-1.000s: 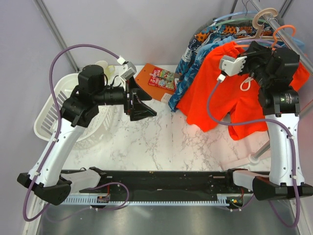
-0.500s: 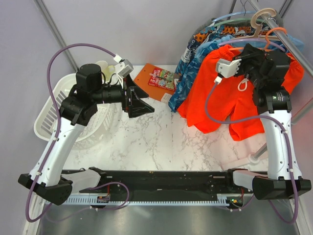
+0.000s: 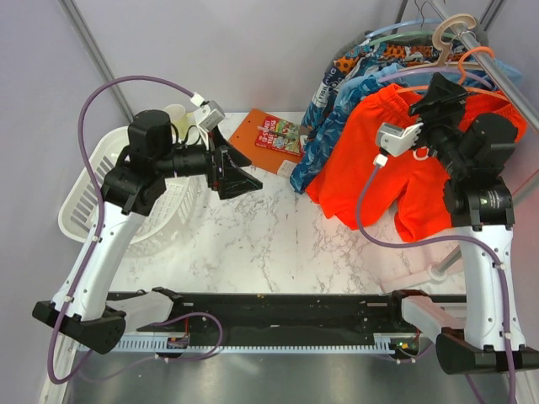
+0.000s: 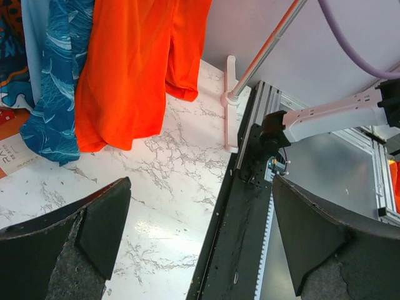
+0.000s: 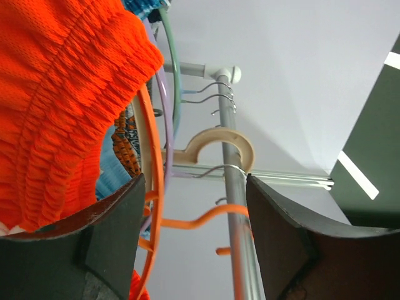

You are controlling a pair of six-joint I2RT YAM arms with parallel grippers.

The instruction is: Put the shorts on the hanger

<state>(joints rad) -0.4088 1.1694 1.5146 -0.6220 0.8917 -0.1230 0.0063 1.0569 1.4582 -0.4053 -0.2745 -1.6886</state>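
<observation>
The orange-red shorts [image 3: 396,172] hang on the thin orange hanger [image 3: 482,57] at the back right, its hook over the rack's metal rail [image 3: 497,71]. My right gripper [image 3: 441,91] is up at the waistband, pointing at the rail. In the right wrist view the gripper [image 5: 194,244] is open. The hanger's arm [image 5: 154,206] and hook run between its fingers, close to the left finger [image 5: 109,244], with the gathered waistband [image 5: 56,94] beside it. My left gripper [image 3: 240,175] hovers open over the table's left middle, empty [image 4: 200,244].
Blue patterned garments [image 3: 337,109] hang left of the shorts. A beige hanger [image 3: 455,29] and a pale blue one share the rail. An orange booklet [image 3: 271,135] lies at the back. A white basket [image 3: 93,198] stands at the left. The rack's foot [image 4: 230,100] rests at the right.
My right gripper, shut a second ago, has lifted toward the rail and opened. The shorts still hang from the rail. The left arm has barely moved.
</observation>
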